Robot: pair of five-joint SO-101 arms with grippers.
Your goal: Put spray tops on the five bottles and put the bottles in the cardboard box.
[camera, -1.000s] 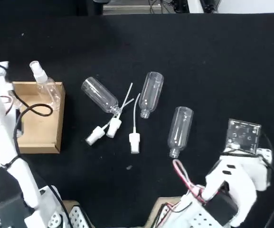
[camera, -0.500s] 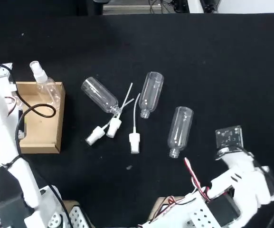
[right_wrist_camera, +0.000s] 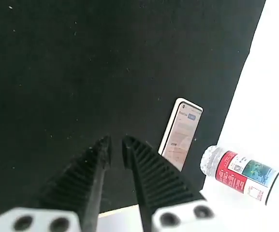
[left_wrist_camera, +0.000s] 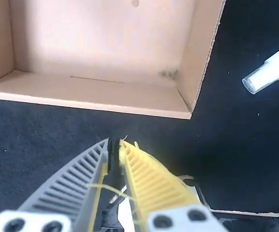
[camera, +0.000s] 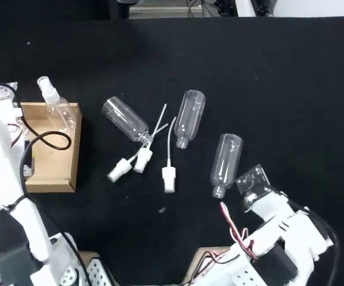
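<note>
Black desk (camera: pixel 279 77), cardboard box (camera: pixel 49 167) at its left side. One capped bottle (camera: pixel 61 114) lies across the box's far corner, spray head past the rim. Three uncapped bottles lie on the desk: one nearest the box (camera: pixel 126 119), a middle bottle (camera: pixel 189 116), and one by the right arm (camera: pixel 226 156). Loose spray tops (camera: pixel 169 177) lie on the arms' side of the first two.

Left wrist view: bare box floor; left end effector (left_wrist_camera: pixel 114 145) pressed together, holding nothing. Right wrist view: a phone (right_wrist_camera: pixel 180 133) and a labelled bottle (right_wrist_camera: pixel 241 174); right end effector (right_wrist_camera: pixel 116 144) nearly pressed together, holding nothing.
</note>
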